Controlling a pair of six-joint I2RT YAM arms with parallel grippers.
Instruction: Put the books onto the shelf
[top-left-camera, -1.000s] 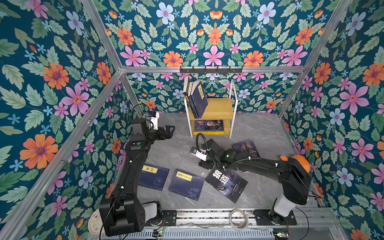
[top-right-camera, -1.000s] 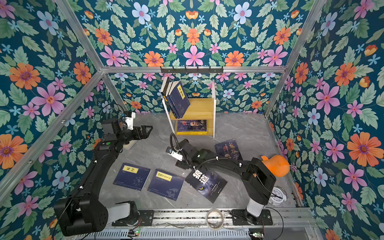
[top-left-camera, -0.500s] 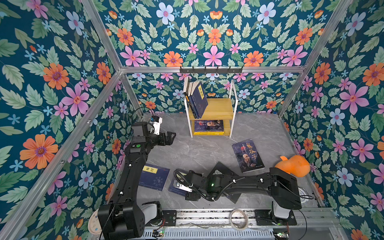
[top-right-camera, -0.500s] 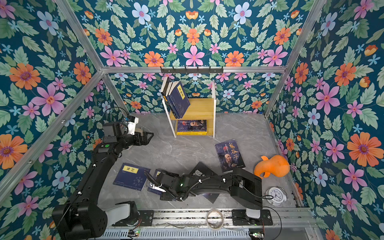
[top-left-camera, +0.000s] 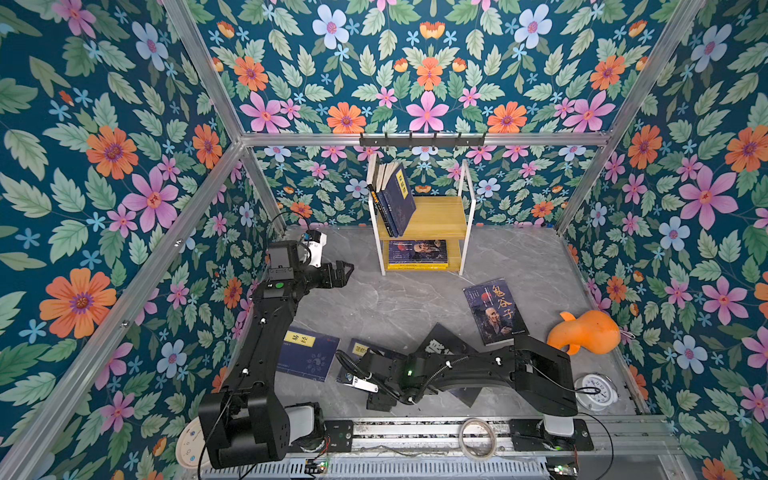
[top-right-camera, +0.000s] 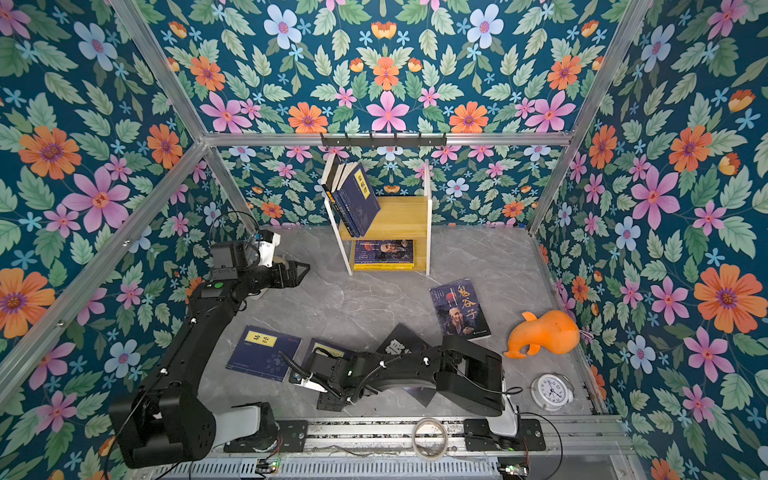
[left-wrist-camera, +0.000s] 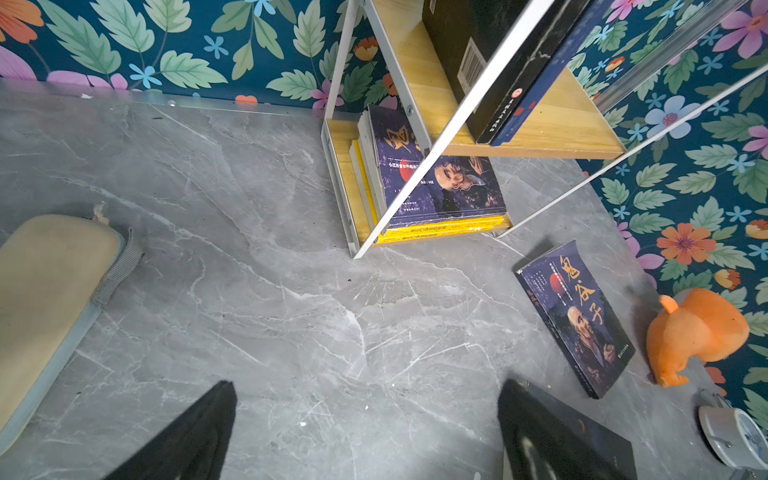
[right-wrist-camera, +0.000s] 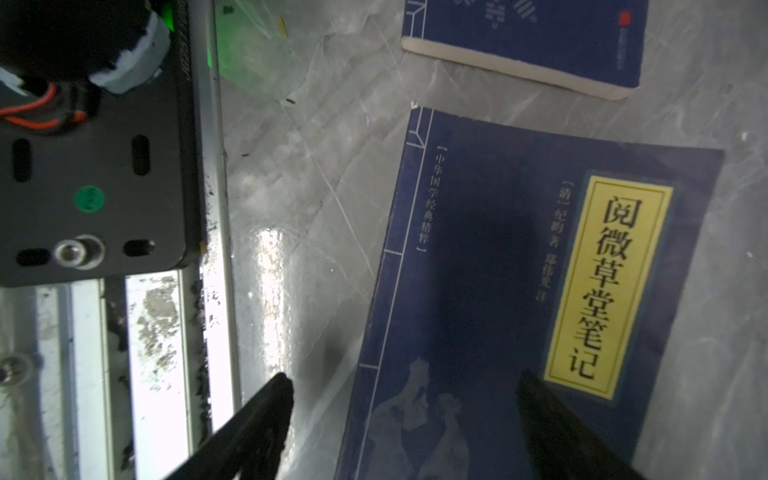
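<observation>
Our right arm (top-left-camera: 478, 370) has swung back from the shelf (top-left-camera: 436, 216) and over the navy book (right-wrist-camera: 478, 249), its jaws apart astride its edge. We judge the next pickup is starting. Left jaws gape, empty.

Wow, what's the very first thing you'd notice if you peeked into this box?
The bright flower wallpaper covers the walls all around, so that jumps out first. Then comes the orange toy lying on the grey floor by the right wall, and the little shelf at the back with blue books leaning on its top board. Two black robot arms, left and right, reach in from the front.
</observation>
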